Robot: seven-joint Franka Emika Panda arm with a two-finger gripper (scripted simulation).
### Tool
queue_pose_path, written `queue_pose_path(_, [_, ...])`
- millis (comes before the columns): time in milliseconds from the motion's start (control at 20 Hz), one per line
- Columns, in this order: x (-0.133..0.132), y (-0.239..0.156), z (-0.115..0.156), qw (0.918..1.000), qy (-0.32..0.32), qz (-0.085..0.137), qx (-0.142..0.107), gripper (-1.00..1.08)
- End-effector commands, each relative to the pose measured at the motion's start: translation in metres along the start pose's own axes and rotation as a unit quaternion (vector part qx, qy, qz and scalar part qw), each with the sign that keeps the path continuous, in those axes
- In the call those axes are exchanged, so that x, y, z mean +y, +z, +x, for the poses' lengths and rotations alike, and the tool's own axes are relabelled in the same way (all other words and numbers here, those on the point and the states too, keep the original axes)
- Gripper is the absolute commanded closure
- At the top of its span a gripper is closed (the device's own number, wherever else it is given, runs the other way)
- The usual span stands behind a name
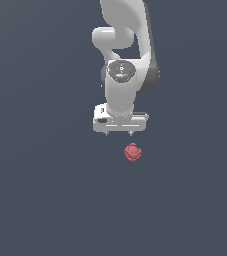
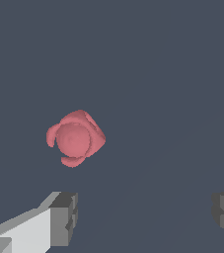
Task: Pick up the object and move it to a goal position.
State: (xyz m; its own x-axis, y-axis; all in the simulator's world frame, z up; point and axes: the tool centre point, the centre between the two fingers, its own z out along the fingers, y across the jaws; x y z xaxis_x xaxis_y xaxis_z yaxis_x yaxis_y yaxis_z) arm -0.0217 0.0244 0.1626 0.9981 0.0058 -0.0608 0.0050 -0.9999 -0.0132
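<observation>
The white arm (image 1: 122,60) is reaching down from twelve o'clock in the exterior view, its wrist pointing toward the dark grey floor (image 1: 35,200), and the gripper (image 1: 119,133) is hanging at its lower end with two short dark fingertips (image 1: 108,133) showing beneath the pale hand block. The fingers are standing wide apart and are holding nothing: in the wrist view one grey pad (image 2: 64,217) is sitting at about seven o'clock and the other at about four o'clock, with bare floor between them. The object (image 1: 133,152) is lying on the floor near the gripper, at roughly five o'clock from it in the exterior view, apart from both fingertips and not between them. In the wrist view the object (image 2: 75,139) is appearing as a red rounded lump with curved knobs ringing a smooth central dome, sitting off the line between the pads, closer to the seven o'clock pad than to the other. Whether the fingertips are touching the floor cannot be told from either view
</observation>
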Motion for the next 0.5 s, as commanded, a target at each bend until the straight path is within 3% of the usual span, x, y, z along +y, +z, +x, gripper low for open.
queue_pose_path(0, [0.0000,0.0000,0.0000,1.0000,0.000,0.000,0.000,-0.92])
queue_pose_path(450, [-0.0034,0.0070,0.0017,0.9998,-0.018,0.006,-0.002,-0.92])
